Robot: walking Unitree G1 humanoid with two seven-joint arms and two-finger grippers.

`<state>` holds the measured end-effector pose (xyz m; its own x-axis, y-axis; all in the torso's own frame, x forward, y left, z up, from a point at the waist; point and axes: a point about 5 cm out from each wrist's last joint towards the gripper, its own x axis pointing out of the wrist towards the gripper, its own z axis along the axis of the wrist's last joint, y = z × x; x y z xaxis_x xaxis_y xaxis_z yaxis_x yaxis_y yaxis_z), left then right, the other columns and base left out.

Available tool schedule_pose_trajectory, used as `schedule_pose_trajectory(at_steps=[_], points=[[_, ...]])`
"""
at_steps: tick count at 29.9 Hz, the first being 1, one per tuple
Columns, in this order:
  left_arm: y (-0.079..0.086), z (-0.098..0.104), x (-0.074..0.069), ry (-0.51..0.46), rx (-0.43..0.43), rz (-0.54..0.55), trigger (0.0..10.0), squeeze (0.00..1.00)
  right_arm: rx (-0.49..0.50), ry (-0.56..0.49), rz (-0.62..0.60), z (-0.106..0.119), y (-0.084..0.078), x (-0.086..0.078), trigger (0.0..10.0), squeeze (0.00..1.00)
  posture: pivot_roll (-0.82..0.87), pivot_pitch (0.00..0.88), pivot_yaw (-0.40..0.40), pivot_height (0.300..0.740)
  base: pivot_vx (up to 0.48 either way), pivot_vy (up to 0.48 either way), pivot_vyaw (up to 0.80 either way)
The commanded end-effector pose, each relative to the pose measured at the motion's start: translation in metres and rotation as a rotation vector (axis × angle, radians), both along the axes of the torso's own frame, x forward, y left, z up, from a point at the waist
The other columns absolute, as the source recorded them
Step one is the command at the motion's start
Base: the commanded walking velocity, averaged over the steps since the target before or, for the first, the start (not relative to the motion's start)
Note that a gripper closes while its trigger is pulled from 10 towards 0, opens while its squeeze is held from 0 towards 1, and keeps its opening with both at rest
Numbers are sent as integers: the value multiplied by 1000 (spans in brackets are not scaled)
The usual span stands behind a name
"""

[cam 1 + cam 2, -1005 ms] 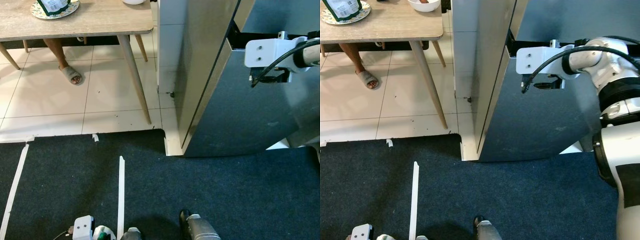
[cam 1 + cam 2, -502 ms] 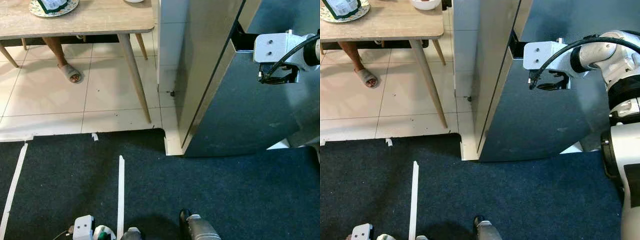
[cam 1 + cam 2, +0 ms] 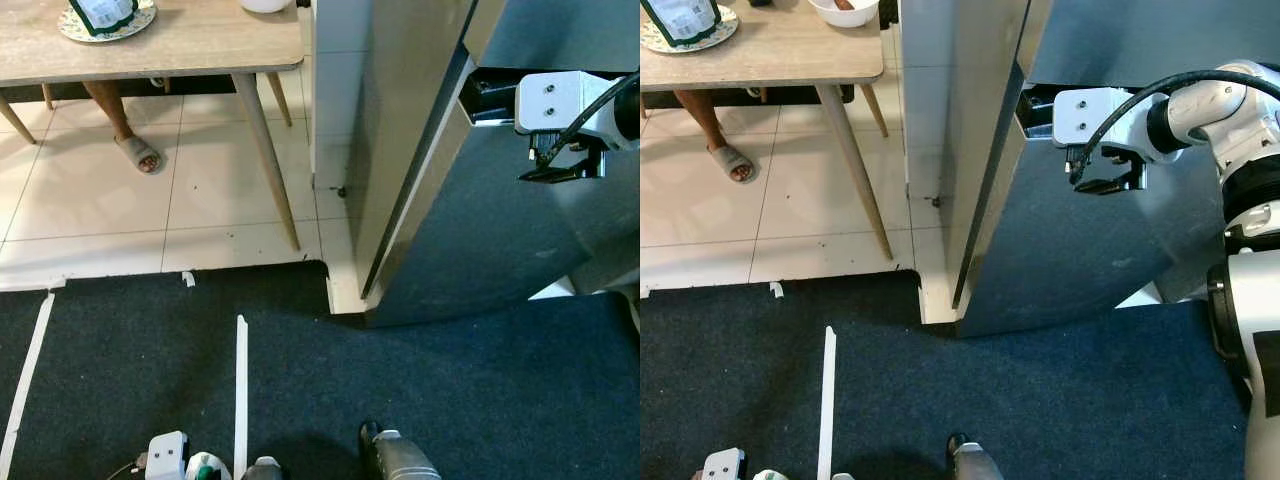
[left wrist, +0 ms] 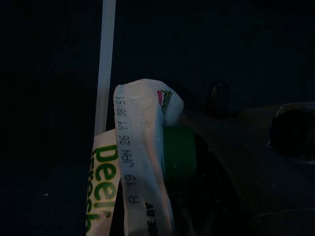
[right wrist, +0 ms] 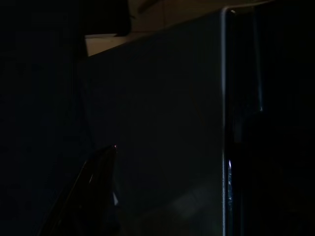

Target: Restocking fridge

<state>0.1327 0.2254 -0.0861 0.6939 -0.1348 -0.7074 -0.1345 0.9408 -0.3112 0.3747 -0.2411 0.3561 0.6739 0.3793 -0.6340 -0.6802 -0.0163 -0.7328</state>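
The grey lower fridge door (image 3: 1070,250) stands ajar, with a dark gap along its opening-side edge by the fridge body (image 3: 400,120). My right gripper (image 3: 1106,176) is at the door's upper edge, its black fingers against the panel; their spacing is hidden. In the dark right wrist view one finger (image 5: 93,191) lies along the door face (image 5: 162,123). My left gripper (image 3: 200,468) hangs low over the carpet, shut on a white carton (image 4: 142,157) with green print and a green cap.
A wooden table (image 3: 180,45) stands at the left with a plate and packet (image 3: 105,15) and a bowl (image 3: 844,10); a person's sandalled foot (image 3: 138,153) rests beneath it. White tape strips (image 3: 240,390) cross the dark carpet. The tiled floor begins beyond the carpet.
The fridge door has swung a little further out, widening the gap beside the fridge body. My right gripper moved with it, rightward and slightly nearer to me. The left arm stayed put.
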Motion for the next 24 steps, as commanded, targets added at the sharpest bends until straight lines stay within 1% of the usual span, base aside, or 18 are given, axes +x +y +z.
schedule_pose_trajectory(at_steps=[1, 3, 4, 5, 6, 7, 8, 9, 10, 12, 13, 14, 15, 16, 17, 19, 23, 24], points=[[-17, -16, -32, 144, -57, -36, 10000, 0, -34, 171, 4, -33, -2, 0, 10000, 0, -62, 308, -68, 740, 0, 0, 0], [-17, -16, -32, 144, -57, -35, 10000, 0, -5, 202, 24, -31, -2, -2, 10000, 0, -62, 308, -68, 740, 0, 0, 0], [-17, -16, -32, 144, -58, -35, 10000, 0, 39, 222, 58, -26, 1, -4, 10000, 0, -60, 305, -68, 740, 0, 0, 0], [-17, -16, -32, 144, -58, -35, 10000, 0, 39, 222, 58, -26, 1, -4, 10000, 0, -60, 305, -68, 740, 0, 0, 0], [-18, -16, -32, 144, -59, -34, 10000, 0, 86, 246, 97, -21, 4, -7, 10000, 0, -60, 304, -68, 740, 0, 0, 0], [-18, -16, -31, 143, -61, -34, 10000, 0, 206, 280, 188, -9, 12, -11, 10000, 0, -62, 299, -67, 740, 0, 0, 0], [-18, -16, -31, 143, -61, -34, 10000, 0, 206, 280, 188, -9, 12, -11, 10000, 0, -62, 299, -67, 740, 0, 0, 0], [-18, -15, -30, 143, -62, -34, 10000, 0, 269, 282, 228, -3, 16, -12, 10000, 0, -62, 299, -67, 740, 0, 0, 0], [-18, -15, -30, 143, -62, -34, 10000, 0, 269, 282, 228, -3, 16, -12, 10000, 0, -62, 299, -67, 740, 0, 0, 0], [-19, -15, -30, 143, -63, -34, 10000, 0, 351, 256, 284, 7, 24, -14, 10000, 0, -65, 295, -67, 740, 0, 0, 0], [-19, -15, -29, 142, -64, -34, 10000, 0, 404, 245, 331, 13, 30, -17, 10000, 0, -66, 293, -67, 740, 0, 0, 0], [-19, -15, -29, 142, -64, -34, 10000, 0, 404, 245, 331, 13, 30, -17, 10000, 0, -66, 293, -67, 740, 0, 0, 0], [-20, -15, -28, 141, -66, -34, 10000, 0, 459, 235, 387, 19, 37, -21, 10000, 0, -66, 290, -67, 740, 0, 0, 0], [-20, -15, -27, 140, -67, -35, 10000, 0, 493, 228, 425, 24, 42, -23, 10000, 0, -66, 289, -67, 740, 0, 0, 0], [-20, -15, -27, 140, -67, -35, 10000, 0, 493, 228, 425, 24, 42, -23, 10000, 0, -66, 289, -67, 740, 0, 0, 0], [-22, -15, -25, 137, -70, -34, 10000, 0, 519, 192, 470, 31, 48, -23, 10000, 0, -64, 285, -68, 740, 0, 0, 0], [-22, -15, -23, 133, -72, -33, 10000, 0, 516, 174, 472, 31, 51, -20, 10000, 0, -62, 281, -67, 740, 0, 0, 0], [-23, -15, -23, 133, -73, -33, 10000, 0, 535, 180, 478, 32, 52, -20, 9216, 0, -59, 279, -68, 740, 0, 0, 0]])
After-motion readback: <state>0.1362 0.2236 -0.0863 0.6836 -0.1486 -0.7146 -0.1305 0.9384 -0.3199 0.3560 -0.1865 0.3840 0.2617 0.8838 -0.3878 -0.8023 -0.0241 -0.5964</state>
